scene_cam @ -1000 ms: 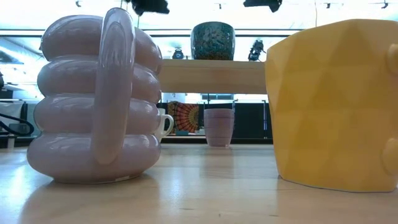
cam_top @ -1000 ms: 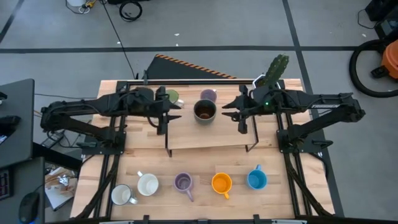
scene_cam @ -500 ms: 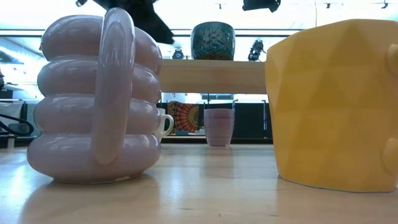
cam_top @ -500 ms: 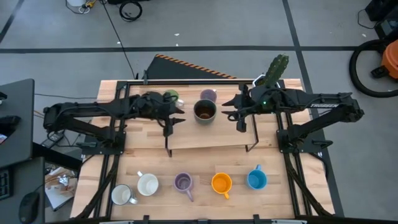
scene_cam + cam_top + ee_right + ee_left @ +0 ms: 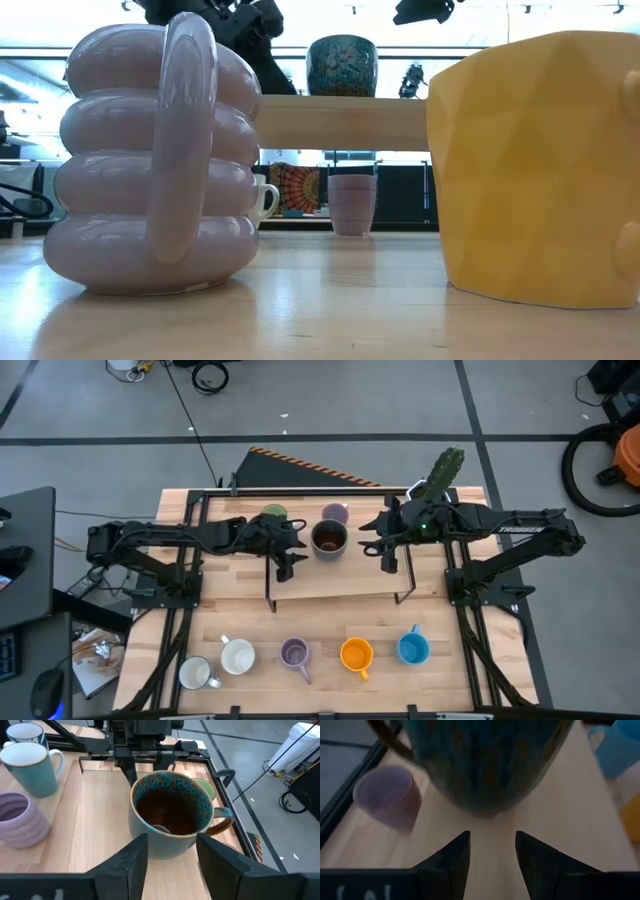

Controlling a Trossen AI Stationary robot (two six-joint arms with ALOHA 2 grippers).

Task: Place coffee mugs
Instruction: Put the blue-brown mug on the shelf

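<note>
The right gripper [image 5: 377,550] hangs just right of the dark brown mug [image 5: 329,538] on the raised wooden shelf [image 5: 340,575], its two dark fingers [image 5: 129,865] spread with a clear gap, apart from the mug's wall and holding nothing. The left gripper [image 5: 290,558] sits just left of the same mug, its fingers [image 5: 451,862] also parted with bare wood showing between them, gripping nothing.

That mug is round and glazed, brown inside with a speckled teal rim and a curved handle. It stands upright in the middle of the shelf.

Eight mugs show in all. Three are at the far side: the dark brown one on the shelf, a green mug [image 5: 274,513] behind the left arm, partly hidden, and a plain lilac mug [image 5: 335,513] just beyond the brown one.

Five stand in a row along the near edge of the wooden table [image 5: 470,670]. From left to right they are a white mug with a blue pattern, a teal mug with a white inside, a lilac mug [image 5: 294,653] with a ribbed, ring-stacked body and loop handle, an orange mug [image 5: 356,654] with flat faceted sides, and a blue mug [image 5: 412,649].

One cactus [image 5: 443,472] stands at the far right corner of the table.
</note>
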